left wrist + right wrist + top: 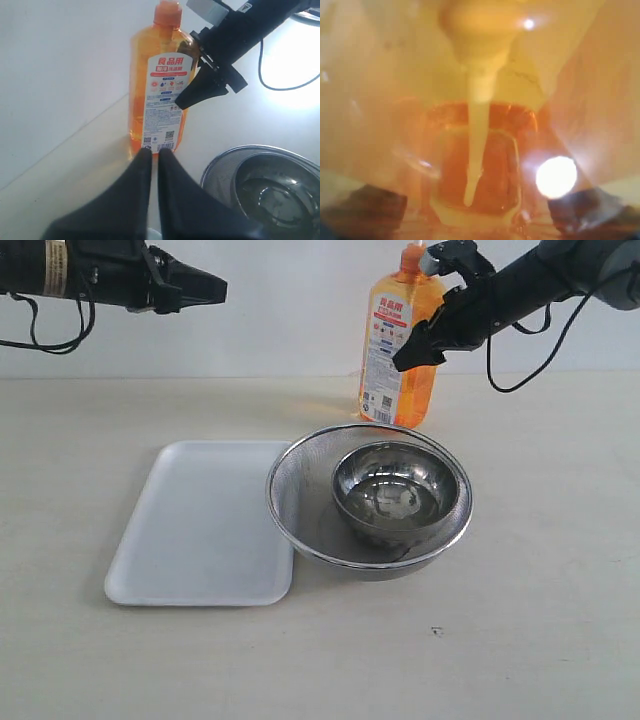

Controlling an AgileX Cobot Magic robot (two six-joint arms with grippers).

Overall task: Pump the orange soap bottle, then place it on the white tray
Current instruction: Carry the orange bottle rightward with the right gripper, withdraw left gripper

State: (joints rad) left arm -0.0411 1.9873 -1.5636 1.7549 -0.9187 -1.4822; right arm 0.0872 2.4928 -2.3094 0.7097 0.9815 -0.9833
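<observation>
White tray (190,530) just beside strainer (300,500). Orange soap bottle (395,370) upright on counter (540,620) behind strainer. Right gripper (412,348) straddling bottle shoulder, clamp unclear; left gripper (215,285) closed, empty. Risk: off-centre pump push tipping bottle into strainer.

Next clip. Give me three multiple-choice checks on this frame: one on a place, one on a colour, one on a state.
1. Where does the orange soap bottle stand?
A. on the white tray
B. on the table, behind the strainer
C. inside the metal bowl

2. What colour is the pump head?
A. orange
B. green
C. black

3. How do the fingers of the left gripper stand?
A. spread around the bottle
B. close together, holding nothing
C. clamped on the strainer

Key: B, its base rests on the tabletop beyond the strainer's rim; A, the head matches the orange body; B, the left wrist view shows only a slit between them, with nothing in it.
</observation>
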